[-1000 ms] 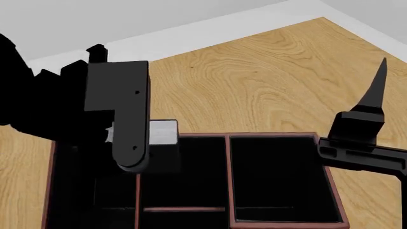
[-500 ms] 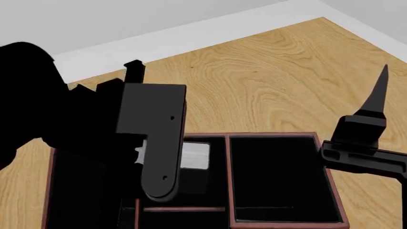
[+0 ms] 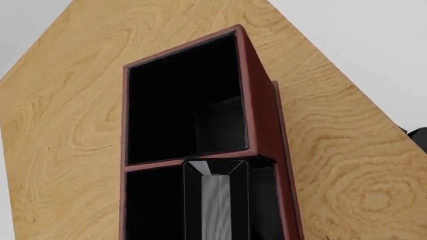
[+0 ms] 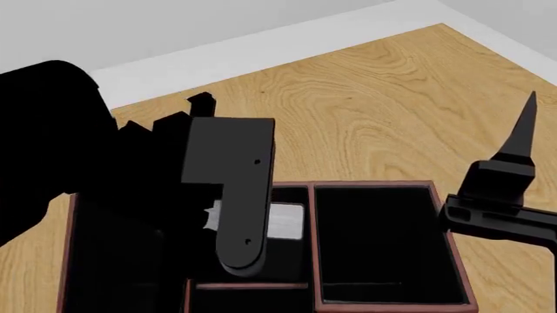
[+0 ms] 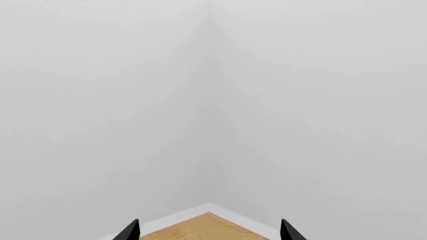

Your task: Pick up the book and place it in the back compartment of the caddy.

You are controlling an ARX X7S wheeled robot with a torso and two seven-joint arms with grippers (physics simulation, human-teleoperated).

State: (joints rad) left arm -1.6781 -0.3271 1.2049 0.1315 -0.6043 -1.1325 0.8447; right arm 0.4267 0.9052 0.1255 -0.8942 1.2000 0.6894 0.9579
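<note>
The left pincer (image 4: pixel 228 225) hangs over the caddy (image 4: pixel 374 185), its big black arm hiding the caddy's left part in the head view. It is clamped on the book (image 3: pixel 215 200), whose white page edges show between dark covers, held upright above a compartment next to a red divider. Past that lies another compartment with black insides. To the right, beside the caddy, the right pincer (image 5: pixel 208 231) has its jaws spread, holding nothing, pointing up toward the grey wall (image 5: pixel 213 100). Wooden tabletop (image 4: pixel 366 111) stretches beyond.
</note>
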